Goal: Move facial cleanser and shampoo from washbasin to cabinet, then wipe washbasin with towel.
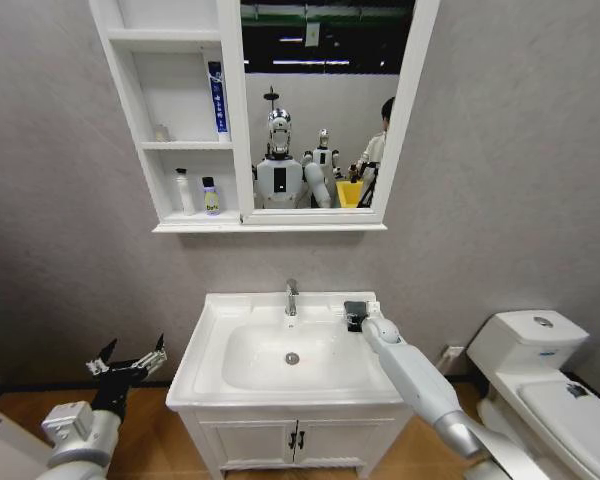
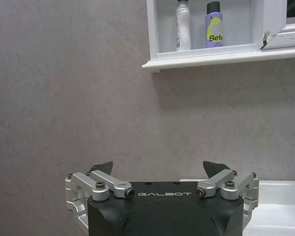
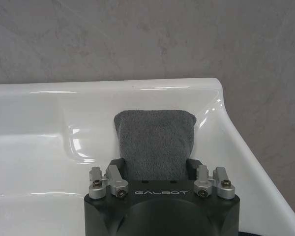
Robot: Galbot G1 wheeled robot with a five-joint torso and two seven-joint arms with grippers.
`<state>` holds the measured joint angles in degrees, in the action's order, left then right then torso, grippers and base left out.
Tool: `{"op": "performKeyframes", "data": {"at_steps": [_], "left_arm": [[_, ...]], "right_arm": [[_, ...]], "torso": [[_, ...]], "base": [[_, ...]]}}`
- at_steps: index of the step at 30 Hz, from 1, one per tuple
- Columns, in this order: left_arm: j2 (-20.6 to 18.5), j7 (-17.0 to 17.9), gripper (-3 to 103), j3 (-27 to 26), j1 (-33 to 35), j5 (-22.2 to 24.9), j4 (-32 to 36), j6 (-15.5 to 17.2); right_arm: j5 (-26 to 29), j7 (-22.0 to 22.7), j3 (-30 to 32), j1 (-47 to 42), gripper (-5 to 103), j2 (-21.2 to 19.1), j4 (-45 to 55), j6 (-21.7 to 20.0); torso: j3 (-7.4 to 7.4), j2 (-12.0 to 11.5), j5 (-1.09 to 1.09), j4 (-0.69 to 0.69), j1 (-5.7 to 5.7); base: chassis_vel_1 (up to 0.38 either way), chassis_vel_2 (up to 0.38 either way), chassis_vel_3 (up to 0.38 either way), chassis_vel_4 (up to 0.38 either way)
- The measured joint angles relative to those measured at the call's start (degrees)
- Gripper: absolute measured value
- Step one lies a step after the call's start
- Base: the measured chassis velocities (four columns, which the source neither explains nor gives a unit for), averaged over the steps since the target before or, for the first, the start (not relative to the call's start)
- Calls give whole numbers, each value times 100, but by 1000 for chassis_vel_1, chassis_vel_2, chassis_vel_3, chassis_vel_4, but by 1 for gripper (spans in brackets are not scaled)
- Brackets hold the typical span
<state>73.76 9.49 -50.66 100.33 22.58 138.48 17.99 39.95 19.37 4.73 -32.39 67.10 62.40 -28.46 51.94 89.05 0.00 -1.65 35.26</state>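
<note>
Right hand point(image 3: 157, 167) astride towel point(image 3: 156, 140) on washbasin point(image 3: 39, 103) rear corner.

Head view down over washbasin point(image 1: 290, 350); wrist views close, wall-facing, sharing its rim.

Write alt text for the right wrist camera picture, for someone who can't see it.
The right gripper straddles a dark grey towel lying on the back corner ledge of the white washbasin, its fingers at either side of the cloth. A grey mottled wall rises behind the basin's rim.
</note>
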Motion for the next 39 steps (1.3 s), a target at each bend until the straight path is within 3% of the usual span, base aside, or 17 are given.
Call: {"op": "performKeyframes", "data": {"at_steps": [4, 7, 11, 13, 15, 17, 18, 21, 25, 28, 31, 39], "left_arm": [[0, 0, 100, 0, 0, 0, 0, 0], [0, 0, 100, 0, 0, 0, 0, 0], [0, 0, 100, 0, 0, 0, 0, 0], [0, 0, 100, 0, 0, 0, 0, 0], [0, 0, 100, 0, 0, 0, 0, 0], [0, 0, 100, 0, 0, 0, 0, 0], [0, 0, 100, 0, 0, 0, 0, 0], [0, 0, 100, 0, 0, 0, 0, 0], [0, 0, 100, 0, 0, 0, 0, 0], [0, 0, 100, 0, 0, 0, 0, 0], [0, 0, 100, 0, 0, 0, 0, 0], [0, 0, 100, 0, 0, 0, 0, 0]], "right_arm": [[-7, 23, 6, -29, 56, 14, 12, 24], [-10, 75, 26, -77, 39, 24, 59, 42], [-8, 101, 38, -96, 33, 22, 81, 46], [26, 162, 60, -135, 18, -8, 147, 52], [84, 240, 72, -165, 13, -31, 223, 56], [304, 588, 69, -226, 8, -44, 515, 7], [304, 588, 69, -226, 8, -44, 515, 7], [790, 1269, -82, -396, 8, -173, 1345, -253], [1073, 1667, -227, -525, 8, -298, 1865, -470], [1542, 2331, -448, -635, 8, -310, 2340, -734], [1692, 2561, -611, -720, 8, -307, 2482, -784], [1516, 2580, -773, -927, 8, -66, 2285, -784]], "torso": [[0, 0, 0, 0, 0], [0, 0, 0, 0, 0], [0, 0, 0, 0, 0], [0, 0, 1, 1, 0], [0, 0, 1, 0, 0], [0, 0, 1, -1, 0], [0, 0, 1, -1, 0], [0, 0, 1, 1, 0], [0, 0, 0, 0, 0], [0, 0, 0, 1, 0], [0, 0, 0, 1, 0], [0, 0, 0, 0, 0]], "base": [[0, 0, 0, 0], [0, 0, 0, 0], [0, 0, 0, 0], [0, 0, 0, 0], [0, 0, 0, 0], [0, 0, 0, 0], [0, 0, 0, 0], [0, 0, 0, 0], [0, 0, 0, 0], [0, 0, 0, 0], [0, 0, 0, 0], [0, 0, 0, 0]]}}
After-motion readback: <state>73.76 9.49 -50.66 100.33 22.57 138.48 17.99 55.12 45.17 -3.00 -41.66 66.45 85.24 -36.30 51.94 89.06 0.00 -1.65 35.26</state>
